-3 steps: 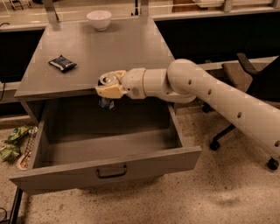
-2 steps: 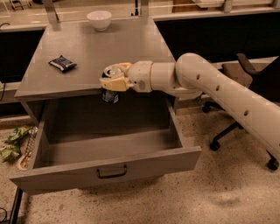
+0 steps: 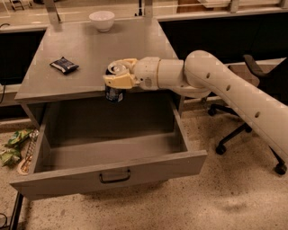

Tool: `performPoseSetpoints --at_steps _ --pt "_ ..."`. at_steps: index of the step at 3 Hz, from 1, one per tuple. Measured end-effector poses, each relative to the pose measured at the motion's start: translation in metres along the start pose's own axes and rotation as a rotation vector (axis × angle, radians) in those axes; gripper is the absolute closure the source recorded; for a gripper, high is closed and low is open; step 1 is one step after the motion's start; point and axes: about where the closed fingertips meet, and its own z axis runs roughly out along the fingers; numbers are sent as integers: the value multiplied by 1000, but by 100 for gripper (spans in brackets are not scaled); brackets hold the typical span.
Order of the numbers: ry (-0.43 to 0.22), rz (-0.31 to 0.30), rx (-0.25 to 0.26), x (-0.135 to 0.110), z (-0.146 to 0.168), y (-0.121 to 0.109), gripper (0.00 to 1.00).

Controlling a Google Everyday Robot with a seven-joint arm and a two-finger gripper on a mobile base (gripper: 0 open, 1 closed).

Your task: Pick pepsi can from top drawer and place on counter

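while gripper [image 3: 118, 75] clamps pepsi can [image 3: 114, 93] at counter [image 3: 90, 54] edge above top drawer [image 3: 153, 167], mid-transfer; nxt needs lift + fwd over counter.

The gripper [image 3: 118, 77] clasped the pepsi can [image 3: 114, 93] at the front edge of the counter [image 3: 90, 49]. Well to its right, a black office chair [image 3: 231, 134] stood on castors on the speckled floor [image 3: 234, 197]. Behind it ran dark panels [image 3: 211, 38] under a pale ledge [image 3: 211, 13]. Low to its left, green packets [image 3: 13, 143] lay on the floor.
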Motion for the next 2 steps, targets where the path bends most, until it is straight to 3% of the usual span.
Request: performPoseSetpoints --at_steps 1,2 --pt "-18 -39 40 -38 -18 -5 100" --pt "-38 -100 124 -100 -47 -17 100"
